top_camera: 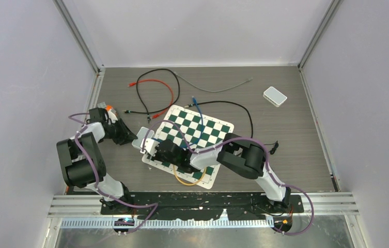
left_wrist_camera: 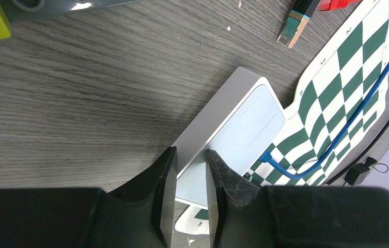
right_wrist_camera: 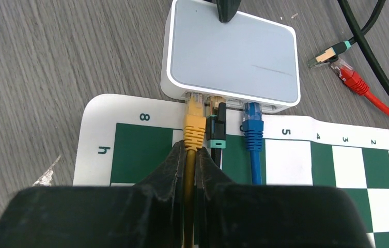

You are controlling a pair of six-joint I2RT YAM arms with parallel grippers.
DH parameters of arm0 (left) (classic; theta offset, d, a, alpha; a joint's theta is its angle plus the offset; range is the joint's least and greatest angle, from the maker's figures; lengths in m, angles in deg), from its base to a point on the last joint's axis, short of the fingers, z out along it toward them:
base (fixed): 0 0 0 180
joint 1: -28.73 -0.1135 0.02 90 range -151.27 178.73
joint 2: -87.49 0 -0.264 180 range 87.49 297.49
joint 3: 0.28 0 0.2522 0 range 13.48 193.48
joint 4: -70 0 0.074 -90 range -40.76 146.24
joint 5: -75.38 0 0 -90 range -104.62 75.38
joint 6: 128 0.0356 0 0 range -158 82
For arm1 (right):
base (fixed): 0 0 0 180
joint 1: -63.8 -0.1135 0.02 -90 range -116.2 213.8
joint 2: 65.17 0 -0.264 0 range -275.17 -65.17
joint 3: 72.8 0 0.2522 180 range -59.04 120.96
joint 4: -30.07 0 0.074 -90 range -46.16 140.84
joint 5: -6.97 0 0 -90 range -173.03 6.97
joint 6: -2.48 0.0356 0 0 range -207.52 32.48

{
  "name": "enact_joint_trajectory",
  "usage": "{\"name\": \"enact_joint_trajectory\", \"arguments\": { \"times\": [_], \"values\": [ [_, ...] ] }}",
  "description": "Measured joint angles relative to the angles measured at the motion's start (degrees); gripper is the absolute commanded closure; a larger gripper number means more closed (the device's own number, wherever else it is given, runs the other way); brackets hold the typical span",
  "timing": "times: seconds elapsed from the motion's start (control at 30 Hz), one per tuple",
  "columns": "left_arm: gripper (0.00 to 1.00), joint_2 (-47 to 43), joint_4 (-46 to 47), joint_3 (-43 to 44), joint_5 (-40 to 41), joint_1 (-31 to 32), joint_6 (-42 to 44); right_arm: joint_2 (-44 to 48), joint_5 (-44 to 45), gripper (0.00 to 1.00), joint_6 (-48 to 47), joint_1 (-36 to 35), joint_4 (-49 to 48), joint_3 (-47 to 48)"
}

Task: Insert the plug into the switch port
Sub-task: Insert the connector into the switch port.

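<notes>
Yellow plug (right_wrist_camera: pixel 194 124) in switch (right_wrist_camera: pixel 233 57) port, right fingers (right_wrist_camera: pixel 167 170) around it.

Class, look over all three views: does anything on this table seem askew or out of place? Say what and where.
The chessboard mat lies rotated, not square to the table, the switch at its corner. Beside the switch, a red plug and a teal-banded plug lie loose, unplugged.

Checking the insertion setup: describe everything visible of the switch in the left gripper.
The switch is a flat white plastic box, rounded corners, pale grey top, lying on the wooden table with its port side at the chessboard mat's edge. The left gripper pinches its far end. A yellow plug, black plug and blue plug sit side by side at its ports; the right gripper clamps the yellow one.
</notes>
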Motion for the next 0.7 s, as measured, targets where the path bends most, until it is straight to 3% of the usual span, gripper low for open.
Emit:
{"name": "enact_joint_trajectory", "arguments": {
  "times": [0.53,0.7],
  "values": [
    [0.97,-5.2,16.1,-11.2,-3.0,-1.4,-9.8,-0.1,0.2,0.95,1.8,0.3,-2.2,-1.1],
    [0.9,-6.7,19.2,-12.9,-2.5,-1.6,-12.7,-0.2,0.2,0.95,2.0,0.5,-2.7,-1.2]
  ]
}}
